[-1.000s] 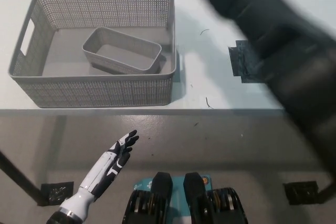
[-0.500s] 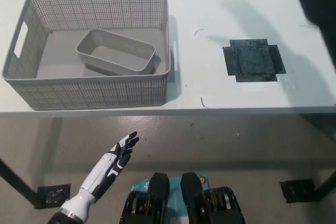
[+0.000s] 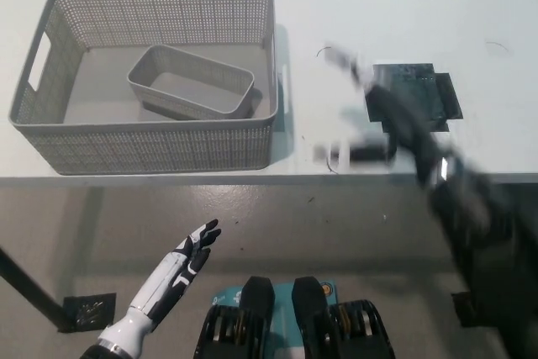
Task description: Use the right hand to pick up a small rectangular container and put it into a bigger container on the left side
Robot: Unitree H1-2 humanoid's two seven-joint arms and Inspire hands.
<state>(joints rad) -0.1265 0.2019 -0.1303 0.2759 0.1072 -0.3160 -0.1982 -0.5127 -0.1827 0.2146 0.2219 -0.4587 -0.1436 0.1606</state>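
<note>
your small container [image 3: 192, 83] is already sitting inside the big basket [image 3: 151, 145], well off from your blurred right hand [image 3: 388, 115]; can't tell its fingers, so just be parking it.

Small container [image 3: 192, 83]: inside the big basket [image 3: 160, 147], tilted, toward its right half.
Basket: on the white table [image 3: 378, 6], left side.
Right hand [image 3: 382, 111]: blurred, over a dark patch [image 3: 437, 94] near the table's front edge.
Left hand [image 3: 189, 254]: low, in front of the table, fingers spread.
</note>
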